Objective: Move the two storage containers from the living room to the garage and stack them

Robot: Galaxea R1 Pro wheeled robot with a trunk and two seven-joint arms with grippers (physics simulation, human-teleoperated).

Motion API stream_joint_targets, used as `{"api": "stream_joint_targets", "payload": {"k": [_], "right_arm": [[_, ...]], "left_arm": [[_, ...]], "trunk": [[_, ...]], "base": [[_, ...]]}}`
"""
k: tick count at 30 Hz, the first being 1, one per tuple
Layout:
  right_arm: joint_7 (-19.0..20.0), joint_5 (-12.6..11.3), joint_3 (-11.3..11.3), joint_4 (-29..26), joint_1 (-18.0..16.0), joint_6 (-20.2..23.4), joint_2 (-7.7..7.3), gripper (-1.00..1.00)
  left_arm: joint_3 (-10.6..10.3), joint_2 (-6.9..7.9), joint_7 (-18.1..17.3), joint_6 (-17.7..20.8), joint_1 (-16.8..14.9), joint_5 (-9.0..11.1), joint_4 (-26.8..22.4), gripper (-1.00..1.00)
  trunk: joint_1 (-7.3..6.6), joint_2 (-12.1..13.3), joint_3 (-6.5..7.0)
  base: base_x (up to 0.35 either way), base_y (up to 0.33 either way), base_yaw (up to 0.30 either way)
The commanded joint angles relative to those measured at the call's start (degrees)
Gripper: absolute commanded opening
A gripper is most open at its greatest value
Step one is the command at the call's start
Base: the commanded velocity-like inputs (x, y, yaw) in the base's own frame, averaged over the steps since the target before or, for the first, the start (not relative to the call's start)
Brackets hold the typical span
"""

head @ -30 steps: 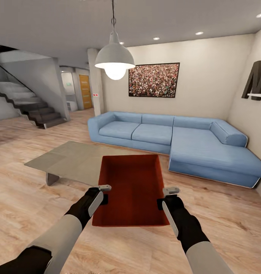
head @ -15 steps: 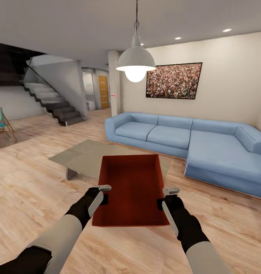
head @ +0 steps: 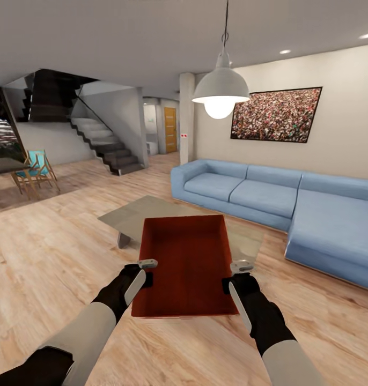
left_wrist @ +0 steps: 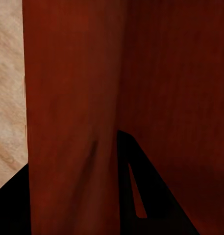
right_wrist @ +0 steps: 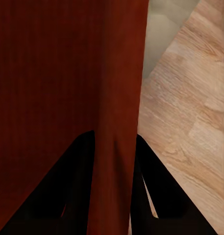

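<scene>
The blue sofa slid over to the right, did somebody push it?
No. The blue sofa, coffee table and stairs all shifted right together, so the camera turned left. The storage container sits unchanged between both grippers.

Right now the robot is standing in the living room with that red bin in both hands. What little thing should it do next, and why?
Probably turn a bit further toward the hallway with the wooden door and roll on. The storage container is gripped on both side walls, by the left gripper and the right gripper, and held above the plank floor, so the carrying to the garage and the setting down there remain.
</scene>
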Motion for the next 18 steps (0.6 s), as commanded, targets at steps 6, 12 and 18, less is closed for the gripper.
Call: {"api": "stream_joint_targets", "payload": {"k": [6,12,18], "right_arm": [[0.43,-3.11,0.31,-2.35,-0.04,-0.69,-0.02,-1.00],[0.43,-3.11,0.31,-2.35,-0.06,-0.67,-0.01,-1.00],[0.43,-3.11,0.31,-2.35,-0.05,-0.68,-0.01,-1.00]], "left_arm": [[-0.82,0.32,-0.15,2.42,0.02,-0.89,0.19,-1.00],[-0.75,0.33,-0.13,2.42,0.02,-0.91,0.12,-1.00],[-0.69,0.33,-0.10,2.43,0.02,-0.91,0.11,-1.00]], "trunk": [[-1.33,2.42,1.08],[-2.64,4.83,2.16],[-3.96,7.23,3.23]], "base": [[0.000,0.000,0.288],[0.000,0.000,0.288],[0.000,0.000,0.288]]}}
